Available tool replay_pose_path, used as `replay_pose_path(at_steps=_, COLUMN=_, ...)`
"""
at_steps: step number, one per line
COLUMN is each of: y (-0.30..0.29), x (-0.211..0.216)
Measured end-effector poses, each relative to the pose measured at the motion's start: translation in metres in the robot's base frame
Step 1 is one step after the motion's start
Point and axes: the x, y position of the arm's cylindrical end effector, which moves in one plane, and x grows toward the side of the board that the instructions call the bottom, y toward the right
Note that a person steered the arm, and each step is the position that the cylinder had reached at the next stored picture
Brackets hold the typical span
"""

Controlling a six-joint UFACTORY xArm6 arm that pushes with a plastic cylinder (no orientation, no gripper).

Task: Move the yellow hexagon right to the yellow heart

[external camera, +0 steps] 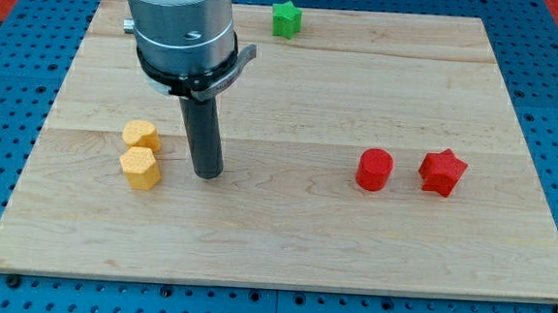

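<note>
The yellow hexagon (141, 168) lies on the wooden board at the view's left. The yellow heart (142, 135) sits directly above it, touching or nearly touching it. My tip (207, 174) rests on the board just right of the two yellow blocks, about level with the hexagon, with a small gap between them. The dark rod rises from there to the grey arm body at the view's top left.
A red cylinder (374, 169) and a red star (442, 171) sit side by side at the view's right. A green star (286, 18) lies near the board's top edge. The wooden board (283, 244) lies on a blue pegboard surface.
</note>
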Motion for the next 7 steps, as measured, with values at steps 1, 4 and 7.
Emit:
replay_pose_path(at_steps=1, y=-0.002, x=0.037)
replay_pose_path(at_steps=4, y=-0.060, x=0.054)
replay_pose_path(at_steps=7, y=-0.105, x=0.032)
